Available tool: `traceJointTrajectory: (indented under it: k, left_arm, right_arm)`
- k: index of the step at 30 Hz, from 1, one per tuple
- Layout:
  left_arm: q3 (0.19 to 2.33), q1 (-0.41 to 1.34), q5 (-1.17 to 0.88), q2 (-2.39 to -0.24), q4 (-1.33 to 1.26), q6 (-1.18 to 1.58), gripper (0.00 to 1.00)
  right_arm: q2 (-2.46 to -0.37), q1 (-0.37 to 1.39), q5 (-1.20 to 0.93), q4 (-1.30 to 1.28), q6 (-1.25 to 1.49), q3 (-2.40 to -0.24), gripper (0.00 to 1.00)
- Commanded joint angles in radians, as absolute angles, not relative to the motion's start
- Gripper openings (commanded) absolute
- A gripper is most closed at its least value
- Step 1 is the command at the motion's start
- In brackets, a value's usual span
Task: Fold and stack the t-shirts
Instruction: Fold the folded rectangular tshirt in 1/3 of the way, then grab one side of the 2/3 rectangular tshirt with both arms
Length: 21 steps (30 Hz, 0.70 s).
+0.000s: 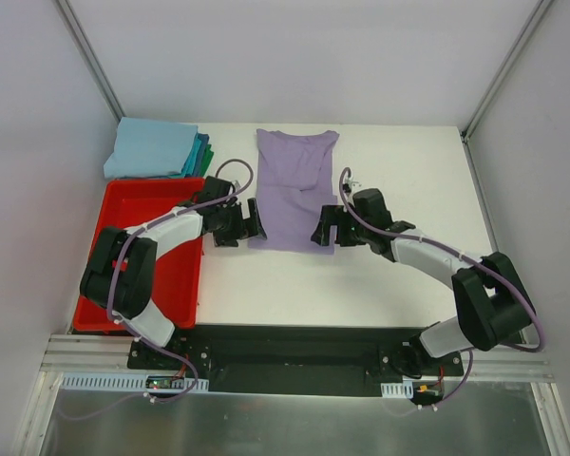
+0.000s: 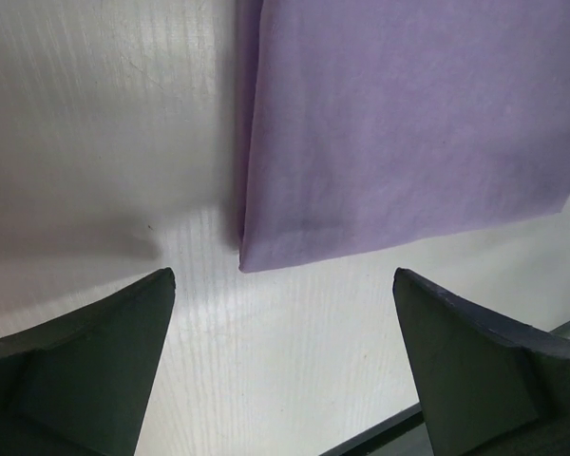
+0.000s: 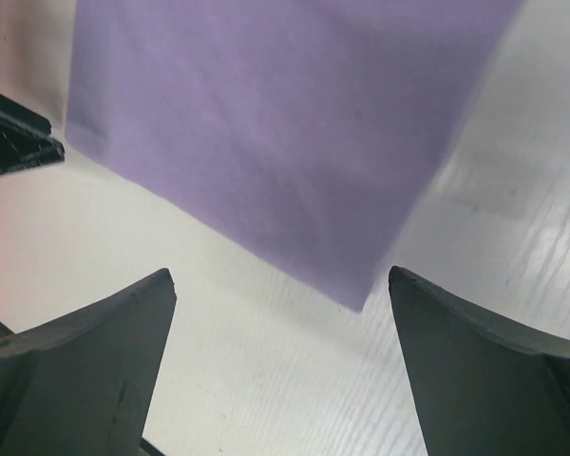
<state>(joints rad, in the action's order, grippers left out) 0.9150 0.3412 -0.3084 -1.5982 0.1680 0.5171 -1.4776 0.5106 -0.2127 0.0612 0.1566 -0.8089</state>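
I see the purple shirt [image 1: 293, 190] lying flat on the table at the centre of the top view. My left gripper [image 1: 252, 221] and right gripper [image 1: 325, 233] sit just off its lower corners, both spread wide and holding nothing. The folded stack [image 1: 157, 150] lies at upper left, above the red bin [image 1: 133, 204].

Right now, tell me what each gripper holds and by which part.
Nothing. Left gripper and right gripper are open, each facing a near corner of the lavender shirt.
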Motion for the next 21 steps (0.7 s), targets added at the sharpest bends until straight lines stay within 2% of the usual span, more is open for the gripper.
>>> traceJointTrajectory:
  k: [1,6,8,13,16,18,21]
  left_arm:
    - [0.91,0.345,-0.272,-1.627,0.16,0.558,0.93]
    - [0.939,0.35,-0.262,-1.689,0.158,0.566,0.75]
    - [0.956,0.354,-0.279,-1.71,0.161,0.563,0.59]
    - [0.959,0.379,-0.287,-1.717,0.16,0.554,0.35]
    - [0.943,0.383,-0.262,-1.71,0.16,0.555,0.12]
    - [0.937,0.383,-0.252,-1.706,0.164,0.554,0.0]
    - [0.924,0.385,-0.245,-1.695,0.166,0.554,0.0]
  right_arm:
    - [-1.42,0.535,-0.184,0.028,0.21,-0.759,0.96]
    - [-1.427,0.538,-0.169,0.032,0.248,-0.721,0.96]
    - [-1.43,0.538,-0.164,0.035,0.259,-0.715,0.96]
    - [-1.431,0.538,-0.123,0.038,0.279,-0.709,0.96]
    - [-1.425,0.537,-0.115,0.046,0.287,-0.704,0.96]
    - [-1.425,0.537,-0.117,0.046,0.294,-0.703,0.96]
    - [-1.425,0.537,-0.129,0.06,0.304,-0.695,0.97]
